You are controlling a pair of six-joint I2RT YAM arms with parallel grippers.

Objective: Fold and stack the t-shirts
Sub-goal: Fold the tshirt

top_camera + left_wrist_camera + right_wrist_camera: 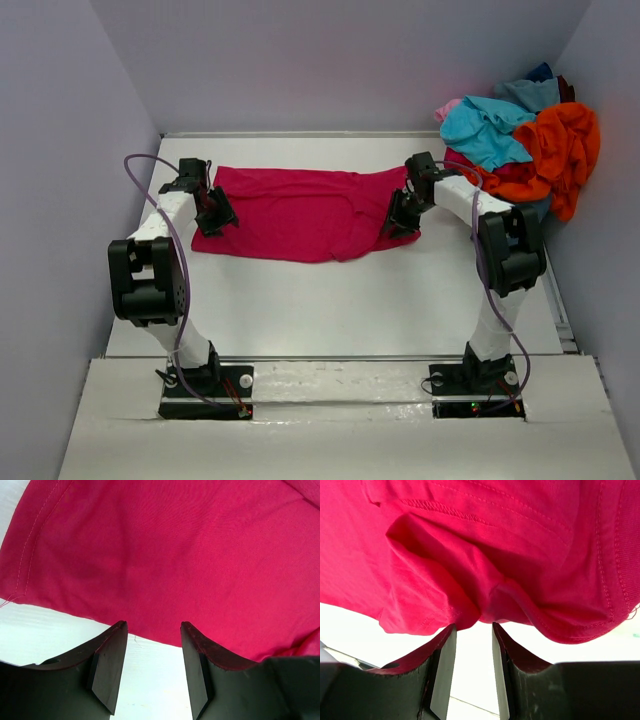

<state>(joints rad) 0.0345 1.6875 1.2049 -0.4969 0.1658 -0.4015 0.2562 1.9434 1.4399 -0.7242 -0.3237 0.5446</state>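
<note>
A crimson-magenta t-shirt (300,208) lies spread across the white table (360,310), roughly folded into a band. My left gripper (213,212) stands open at its left end; in the left wrist view the cloth (175,555) lies just beyond the fingertips (116,635), with bare table between them. At the shirt's right end my right gripper (404,214) is open too. In the right wrist view a bunched fold of the shirt (480,565) sits at its fingertips (449,635), and nothing is between them. Other t-shirts, orange (565,150) and turquoise (485,130), are heaped at the back right.
The heap of shirts at the back right corner also shows pink (448,108) and dark blue (540,72) cloth. Grey walls close in the table on the left, back and right. A white ledge (330,420) carries both arm bases.
</note>
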